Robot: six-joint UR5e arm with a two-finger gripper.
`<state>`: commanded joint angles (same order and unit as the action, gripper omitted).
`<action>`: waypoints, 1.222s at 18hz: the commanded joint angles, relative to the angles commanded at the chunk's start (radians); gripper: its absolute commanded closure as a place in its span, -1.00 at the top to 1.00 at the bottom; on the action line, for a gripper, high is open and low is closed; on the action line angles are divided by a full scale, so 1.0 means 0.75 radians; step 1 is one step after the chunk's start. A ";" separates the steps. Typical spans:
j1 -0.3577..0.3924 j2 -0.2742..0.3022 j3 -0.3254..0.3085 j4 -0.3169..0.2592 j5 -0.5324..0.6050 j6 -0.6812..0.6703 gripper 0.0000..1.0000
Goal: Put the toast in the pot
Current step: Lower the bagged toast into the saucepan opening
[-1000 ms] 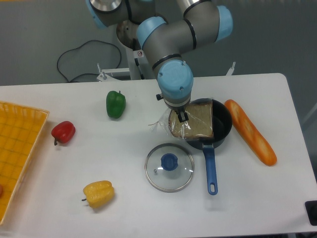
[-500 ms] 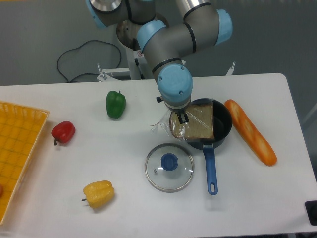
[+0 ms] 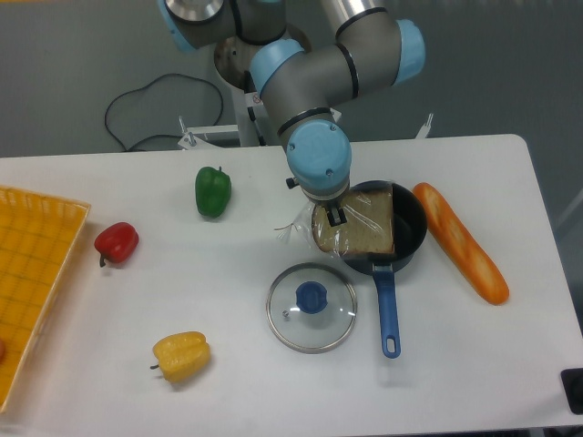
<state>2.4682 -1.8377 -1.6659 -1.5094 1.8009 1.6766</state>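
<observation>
- Since a second ago, the gripper (image 3: pixel 334 216) has barely moved, and the toast (image 3: pixel 360 225) has stayed with it over the pot (image 3: pixel 410 228).
- Its jaws are narrow, pinched on the left edge of the plastic-wrapped slice.
- That slice lies across the pot's left side, tilted, its left edge and crinkly wrapping sticking out past the rim towards the left.
- The pot stands right of centre on the white table (image 3: pixel 474 364), its blue handle pointing towards the front edge.
- A glass lid (image 3: pixel 311 306) with a blue knob lies flat just left of the handle, apart from the pot.
- An orange baguette (image 3: pixel 460 241) lies slantwise just right of the pot.
- A green pepper (image 3: pixel 212 191) sits well left of the gripper; a red pepper (image 3: pixel 117 242) is farther left, and a yellow pepper (image 3: pixel 180 356) is near the front.
- A yellow tray (image 3: pixel 36 273) sits at the table's left edge.
</observation>
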 joint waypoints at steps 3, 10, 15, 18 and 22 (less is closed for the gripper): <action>-0.002 0.008 -0.014 0.000 0.010 0.000 -0.93; 0.000 0.002 -0.018 0.002 0.010 0.000 -0.93; 0.006 -0.002 -0.016 0.000 0.012 0.000 -0.93; 0.010 -0.002 -0.014 0.002 0.014 0.002 -0.93; 0.012 -0.004 -0.016 0.000 0.053 0.002 -0.93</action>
<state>2.4774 -1.8408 -1.6782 -1.5094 1.8407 1.6782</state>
